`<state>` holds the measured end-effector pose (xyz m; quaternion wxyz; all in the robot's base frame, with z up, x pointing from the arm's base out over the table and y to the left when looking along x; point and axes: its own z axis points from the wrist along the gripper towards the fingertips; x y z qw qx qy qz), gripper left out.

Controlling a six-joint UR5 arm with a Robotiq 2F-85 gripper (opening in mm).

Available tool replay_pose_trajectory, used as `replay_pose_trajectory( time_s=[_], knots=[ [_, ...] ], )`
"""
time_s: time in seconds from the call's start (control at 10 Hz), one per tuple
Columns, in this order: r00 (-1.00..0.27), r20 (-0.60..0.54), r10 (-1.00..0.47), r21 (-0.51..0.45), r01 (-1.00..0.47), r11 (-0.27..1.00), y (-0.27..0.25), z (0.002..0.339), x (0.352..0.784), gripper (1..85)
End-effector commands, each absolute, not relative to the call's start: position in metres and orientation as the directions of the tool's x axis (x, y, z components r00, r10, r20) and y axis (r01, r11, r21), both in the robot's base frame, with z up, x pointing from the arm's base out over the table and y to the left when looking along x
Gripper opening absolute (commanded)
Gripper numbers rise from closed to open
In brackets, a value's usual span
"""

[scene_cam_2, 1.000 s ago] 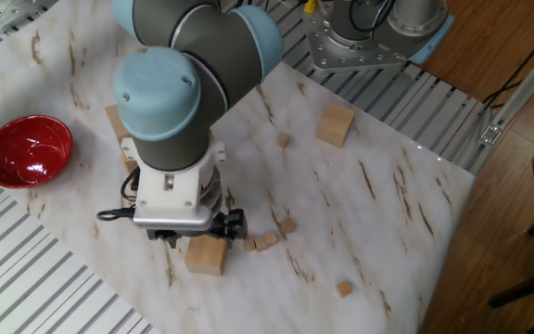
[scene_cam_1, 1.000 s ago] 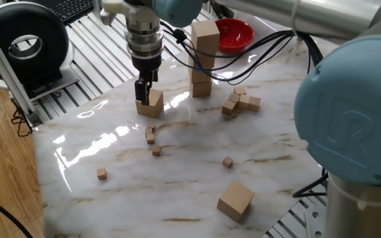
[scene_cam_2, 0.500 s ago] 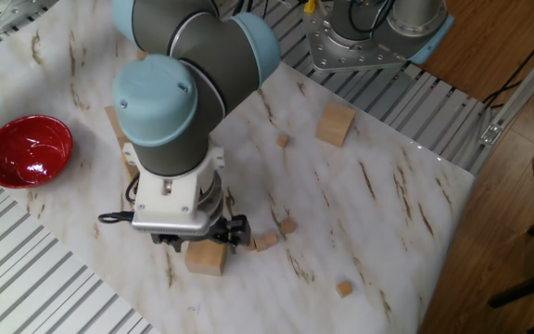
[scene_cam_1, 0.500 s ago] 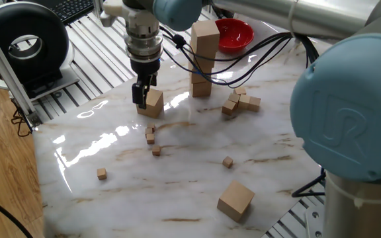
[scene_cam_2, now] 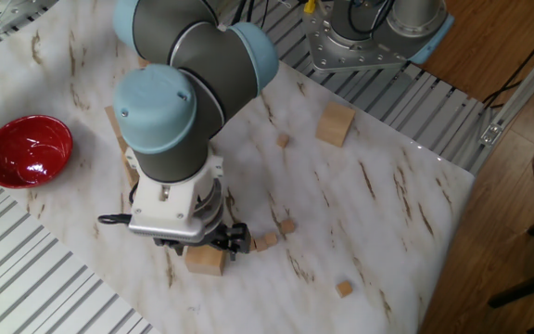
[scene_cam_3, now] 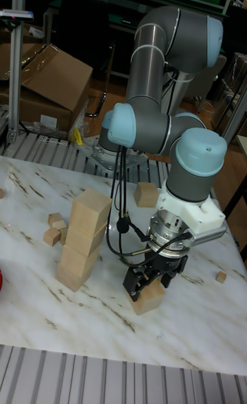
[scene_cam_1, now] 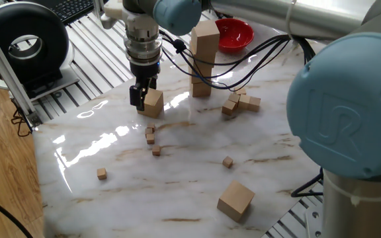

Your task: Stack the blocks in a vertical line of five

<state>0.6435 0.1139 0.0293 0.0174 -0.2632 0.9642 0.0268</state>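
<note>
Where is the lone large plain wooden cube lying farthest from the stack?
In one fixed view, this large plain wooden cube sits near the marble table's front edge, right of centre, below a tiny cube.

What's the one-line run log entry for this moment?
stack: three blocks | gripper: shut on block, lifting | loose block: near table edge

- The tabletop (scene_cam_1: 197,198) is white marble-look with brown veins, polished and glossy.
- The blocks (scene_cam_1: 205,39) are plain, unpainted matt wood; so are the tiny cubes (scene_cam_1: 227,162).
- The bowl (scene_cam_1: 235,33) is glossy red, like glazed ceramic or plastic.
- The arm (scene_cam_3: 161,68) has matt grey tubes and smooth light-blue caps.
- The hand (scene_cam_1: 142,100) is black, on a ribbed metal wrist.
</note>
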Motion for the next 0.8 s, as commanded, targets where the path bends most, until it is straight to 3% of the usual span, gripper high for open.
replay_pose_trajectory(
  time_s=[0.0,0.2,0.6,0.7],
  knots=[
    [-0.875,-0.044,-0.483,0.029,-0.484,0.874,0.108,0.024,0.646,76.0],
    [-0.883,-0.039,-0.467,0.024,-0.468,0.883,0.106,0.023,0.646,69.3],
    [-0.919,-0.039,-0.392,0.043,-0.393,0.918,0.115,0.028,0.644,43.0],
    [-0.92,-0.022,-0.392,0.011,-0.392,0.92,0.101,0.027,0.645,40.3]
  ],
)
